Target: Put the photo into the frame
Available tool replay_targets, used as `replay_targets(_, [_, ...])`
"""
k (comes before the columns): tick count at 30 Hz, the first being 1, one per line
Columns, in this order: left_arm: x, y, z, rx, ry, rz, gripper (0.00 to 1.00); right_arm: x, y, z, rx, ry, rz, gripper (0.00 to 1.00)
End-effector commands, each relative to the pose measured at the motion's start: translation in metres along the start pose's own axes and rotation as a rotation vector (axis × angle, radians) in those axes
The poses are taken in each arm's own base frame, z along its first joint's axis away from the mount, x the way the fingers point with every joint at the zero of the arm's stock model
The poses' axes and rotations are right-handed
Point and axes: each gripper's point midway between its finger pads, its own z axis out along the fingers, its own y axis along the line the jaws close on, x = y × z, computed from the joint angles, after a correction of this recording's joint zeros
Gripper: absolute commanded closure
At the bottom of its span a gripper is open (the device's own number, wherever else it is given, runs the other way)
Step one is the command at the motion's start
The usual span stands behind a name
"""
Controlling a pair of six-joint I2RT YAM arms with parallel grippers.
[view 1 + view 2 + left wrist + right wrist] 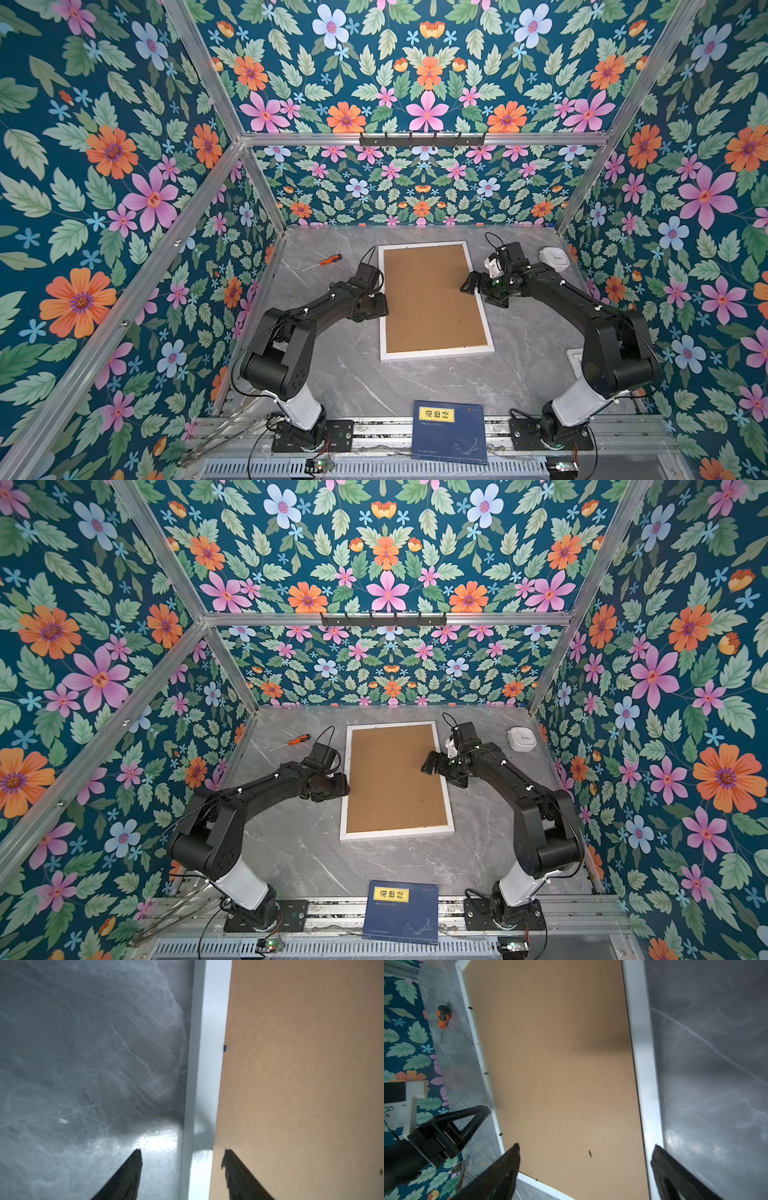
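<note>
Lying flat in the middle of the grey marbled surface [332, 374], the frame [436, 354] [395, 833] sits back side up, long sides running away from the arm bases. A brown backing board [430, 299] [395, 779] fills its opening inside the white rails.

The left claw [383, 306] [345, 787] is at the frame's left rail, about halfway along. In the left wrist view the left claw [181, 1151] is released: its jaws stand apart on either side of the rail [207, 1064], one over the bare surface and one over the board [301, 1064], neither touching the rail.

The right claw [482, 293] [442, 773] is at the frame's right rail, slightly farther from the bases than the left one. In the right wrist view the right claw [586, 1145] is released and spread wide: one jaw stands over the board [560, 1064], the other at the outer edge of the rail [643, 1064]. Nothing is gripped.

An orange-handled screwdriver [328, 261] [297, 740] [443, 1017] lies on the surface left of the frame's far corner. A small white device [555, 258] [521, 738] sits at the far right. A dark blue book [451, 432] [401, 912] with a yellow label lies at the near edge, between the arm bases.
</note>
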Motion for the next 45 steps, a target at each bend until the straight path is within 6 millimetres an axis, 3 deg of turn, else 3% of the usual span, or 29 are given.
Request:
replay_targets(1, [0.004, 0.016, -0.001, -0.076, 0.018, 0.009, 0.35, -0.025, 0.005, 0.009, -0.027, -0.035, -0.045, 0.02])
replay_targets(11, [0.007, 0.023, -0.003, -0.094, 0.024, 0.006, 0.35, -0.094, 0.013, 0.030, -0.101, -0.127, -0.108, 0.02])
replay_targets(22, [0.008, 0.022, -0.008, -0.087, 0.021, 0.005, 0.31, -0.140, 0.021, 0.069, -0.147, -0.140, -0.162, 0.02])
replay_targets(32, [0.008, 0.023, -0.011, -0.090, 0.020, 0.009, 0.31, -0.145, 0.012, 0.090, -0.123, -0.115, -0.169, 0.02])
replay_targets(45, [0.008, 0.022, -0.009, -0.086, 0.018, 0.014, 0.31, -0.123, 0.016, 0.108, -0.187, -0.023, -0.212, 0.02])
